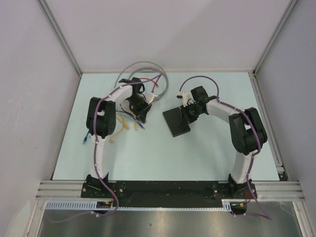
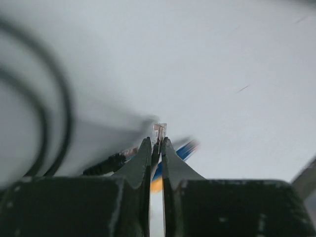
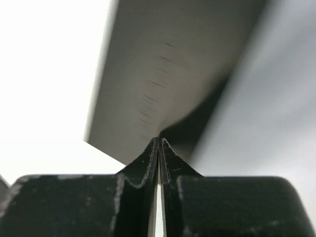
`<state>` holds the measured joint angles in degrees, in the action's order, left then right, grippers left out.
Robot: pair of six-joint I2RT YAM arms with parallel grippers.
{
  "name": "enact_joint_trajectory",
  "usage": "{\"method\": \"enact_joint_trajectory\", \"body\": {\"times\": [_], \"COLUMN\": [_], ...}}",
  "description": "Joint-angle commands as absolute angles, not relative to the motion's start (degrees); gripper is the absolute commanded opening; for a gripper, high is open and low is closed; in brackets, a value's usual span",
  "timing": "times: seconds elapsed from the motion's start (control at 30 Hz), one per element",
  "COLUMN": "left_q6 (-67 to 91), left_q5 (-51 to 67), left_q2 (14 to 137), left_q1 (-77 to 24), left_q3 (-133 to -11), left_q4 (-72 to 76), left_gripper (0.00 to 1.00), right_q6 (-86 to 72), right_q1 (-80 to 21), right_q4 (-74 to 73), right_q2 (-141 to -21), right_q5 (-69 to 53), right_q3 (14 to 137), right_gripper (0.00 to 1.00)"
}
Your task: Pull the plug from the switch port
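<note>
Well apart from the switch, left pincer clamps the plug — extraction judged done; right pincer, closed empty, at the switch edge — release remains.

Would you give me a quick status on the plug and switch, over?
Left gripper shut on plug. Right gripper shut, tips at switch. Plug apart from switch. Loose cables beside left arm.

The left pincer is pinched tight on a clear plug poking past its tips. A blue cable and a black cable lie blurred beneath, over the pale table.
</note>
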<state>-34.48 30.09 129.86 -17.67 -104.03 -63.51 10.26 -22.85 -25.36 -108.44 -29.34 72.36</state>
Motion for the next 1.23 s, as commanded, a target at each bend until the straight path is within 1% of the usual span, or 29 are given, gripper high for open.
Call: {"method": "enact_joint_trajectory", "body": {"times": [0.0, 0.03, 0.07, 0.1, 0.13, 0.17, 0.2, 0.23, 0.27, 0.3, 0.37, 0.47, 0.57, 0.63, 0.7, 0.87, 1.03, 1.1, 1.2], "left_q6": [-48.4, -48.9, -49.0, -48.5, -48.4, -48.0, -46.3, -45.4, -44.6, -42.7, -40.0, -32.0, -22.2, -21.8, -21.3, -19.9, -17.6, -15.8, -13.2], "left_q5": [5.6, 3.4, 2.1, 3.8, 6.2, 9.2, 13.2, 14.9, 15.9, 16.0, 15.0, 11.4, 6.3, 3.9, 0.4, 0.2, 5.2, 9.5, 11.9], "left_q2": [123.7, 122.9, 121.7, 120.9, 120.0, 117.7, 116.5, 115.2, 113.2, 112.1, 110.4, 107.8, 104.9, 102.9, 101.5, 99.5, 98.2, 97.5, 97.1], "left_q1": [-14.2, -14.2, -14.4, -14.5, -14.8, -15.5, -16.1, -16.8, -18.2, -19.0, -20.1, -19.5, -18.5, -18.5, -18.1, -14.1, -10.0, -8.1, -5.8], "left_q3": [-102.0, -101.1, -100.5, -100.8, -101.5, -103.3, -104.2, -105.5, -108.4, -110.0, -115.3, -122.0, -124.8, -124.5, -121.5, -114.4, -103.6, -101.3, -99.1], "left_q4": [-64.3, -63.2, -61.9, -62.0, -62.7, -63.7, -64.0, -64.0, -63.6, -62.9, -60.7, -55.3, -50.8, -50.4, -49.5, -48.7, -48.1, -47.4, -46.1], "left_gripper": [0.02, 0.10, 0.37, 0.48, 0.56, 0.99, 0.99, 1.00, 1.00, 1.00, 1.00, 1.00, 0.99, 1.00, 1.00, 1.00, 1.00, 1.00, 1.00], "right_q6": [15.4, 15.7, 15.7, 15.1, 14.3, 13.6, 12.8, 10.3, 8.9, 7.2, 4.1, 1.8, 0.8, 1.0, 0.4, 0.3, 0.6, 1.0, 2.4], "right_q1": [-18.6, -17.5, -15.6, -14.4, -13.5, -12.2, -11.7, -11.5, -11.3, -11.4, -11.3, -11.3, -11.3, -11.4, -11.3, -11.7, -12.2, -12.1, -12.2], "right_q4": [-29.2, -28.9, -27.7, -27.0, -26.0, -24.4, -23.8, -23.6, -23.4, -23.5, -25.0, -26.9, -28.0, -28.0, -25.8, -22.8, -25.4, -25.8, -27.0], "right_q2": [-100.3, -99.2, -97.8, -95.9, -94.9, -94.1, -92.9, -92.4, -92.0, -91.8, -91.7, -91.8, -92.0, -91.7, -90.2, -87.6, -87.0, -86.2, -85.5], "right_q5": [-18.6, -18.3, -17.8, -15.9, -14.6, -11.8, -10.2, -8.5, -5.3, -3.4, -0.5, 0.0, 1.7, 1.8, 2.8, 1.5, 1.3, 1.1, 0.7], "right_q3": [74.8, 75.1, 75.1, 75.1, 75.1, 75.2, 75.5, 75.9, 76.9, 77.3, 78.7, 79.3, 80.9, 82.1, 82.1, 82.1, 80.0, 79.1, 78.9], "right_gripper": [0.08, 0.11, 0.15, 0.31, 0.39, 0.46, 0.63, 0.69, 0.73, 0.86, 0.88, 0.90, 0.90, 0.90, 0.91, 0.91, 0.90, 0.90, 0.90]}}
